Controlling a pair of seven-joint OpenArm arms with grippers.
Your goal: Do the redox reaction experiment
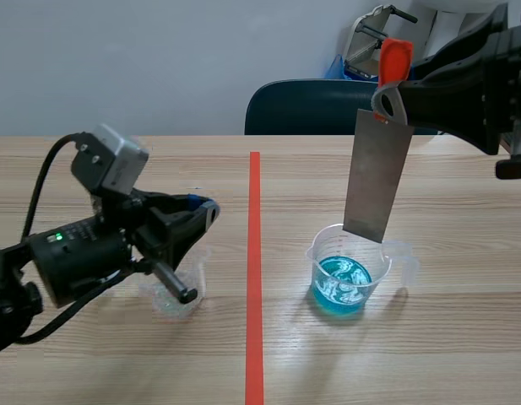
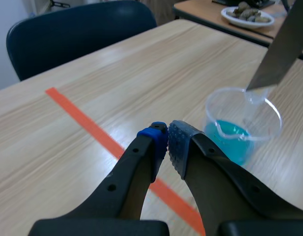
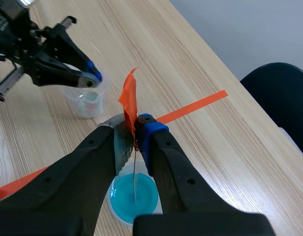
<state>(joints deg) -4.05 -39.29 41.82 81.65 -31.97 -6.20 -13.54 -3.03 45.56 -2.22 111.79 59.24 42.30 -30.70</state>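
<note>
A clear beaker (image 1: 351, 274) of blue liquid stands right of the tape line. A grey metal sheet (image 1: 377, 177) with an orange-red handle (image 1: 393, 59) hangs upright over it, its lower edge about level with the rim. My right gripper (image 1: 409, 91) is shut on the handle (image 3: 128, 101). In the right wrist view the sheet is edge-on above the blue liquid (image 3: 134, 196). My left gripper (image 1: 209, 207) is shut on nothing, held just over a small clear cup (image 1: 177, 294). In the left wrist view it (image 2: 167, 142) points toward the beaker (image 2: 242, 129) and sheet (image 2: 285, 46).
An orange-red tape line (image 1: 254, 278) runs down the table's middle. A dark blue chair (image 1: 306, 105) stands behind the far edge. The left wrist view shows a white dish (image 2: 247, 15) of small items on another table beyond.
</note>
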